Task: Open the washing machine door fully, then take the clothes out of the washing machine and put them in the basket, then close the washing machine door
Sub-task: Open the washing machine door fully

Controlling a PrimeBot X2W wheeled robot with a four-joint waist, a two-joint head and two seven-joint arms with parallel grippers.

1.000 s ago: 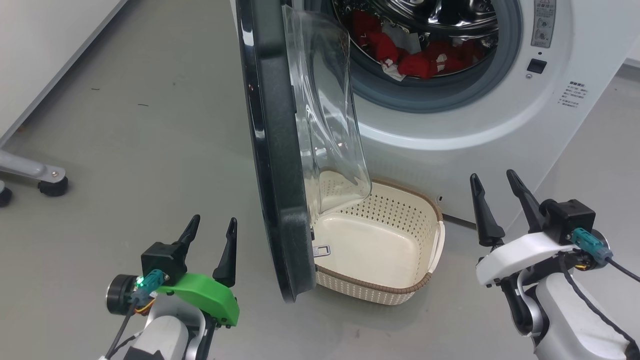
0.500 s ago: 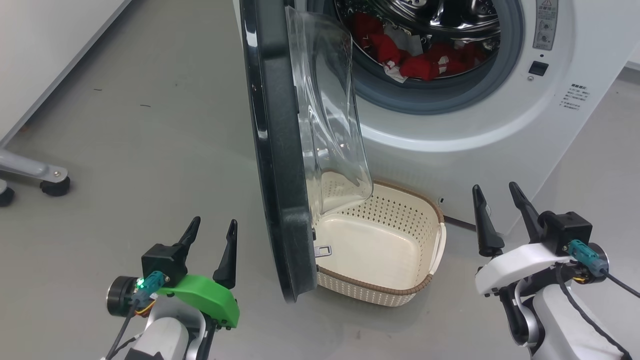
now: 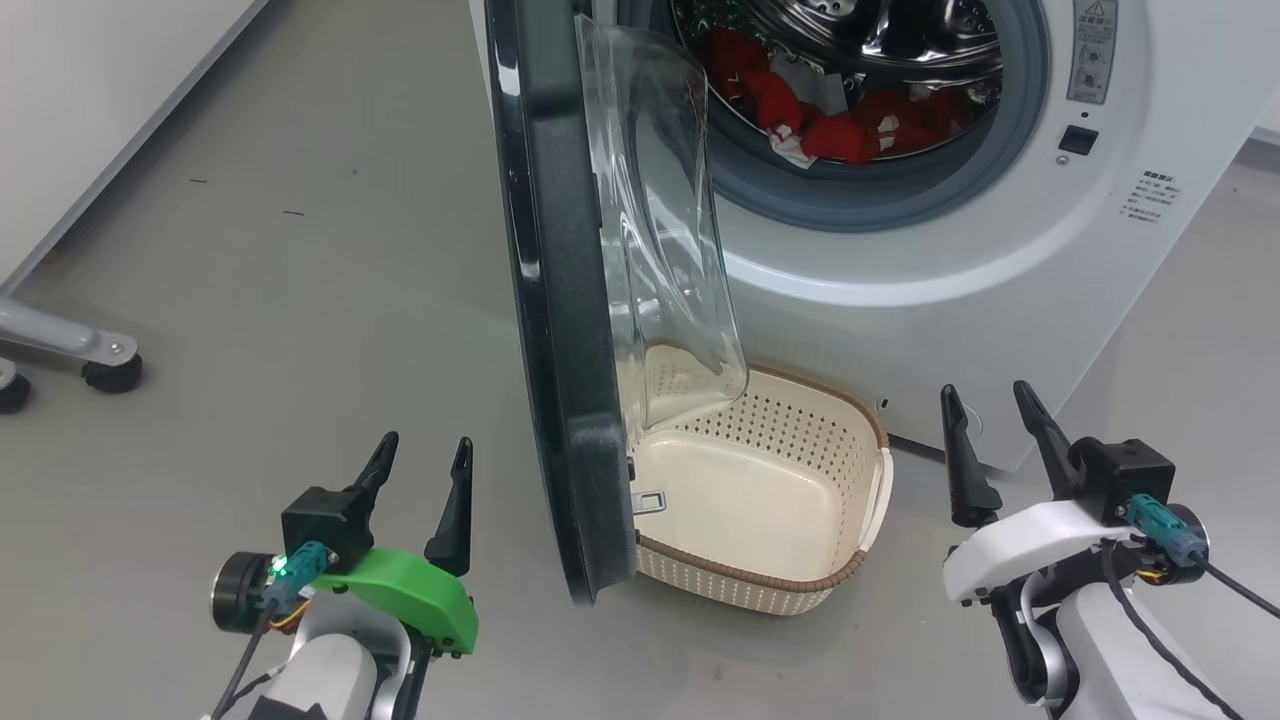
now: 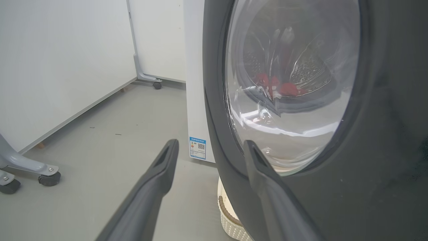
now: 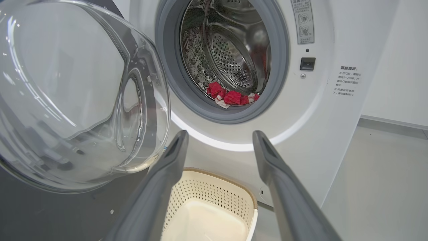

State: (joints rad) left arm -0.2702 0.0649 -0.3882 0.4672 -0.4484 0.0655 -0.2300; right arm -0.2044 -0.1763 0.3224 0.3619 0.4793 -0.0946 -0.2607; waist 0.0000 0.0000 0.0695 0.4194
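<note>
I have the washing machine [image 3: 1000, 260] ahead, its door [image 3: 560, 300] standing open edge-on to me, just beside the basket [image 3: 760, 575] on the floor. The clothes [image 3: 850, 135] lie low in the drum. My left gripper [image 3: 428, 438] and right gripper [image 3: 984, 388] both hover with jaws wide, holding and touching nothing.

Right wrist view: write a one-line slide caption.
Open right gripper faces the washing machine: door open, red clothes inside, empty basket below.
</note>
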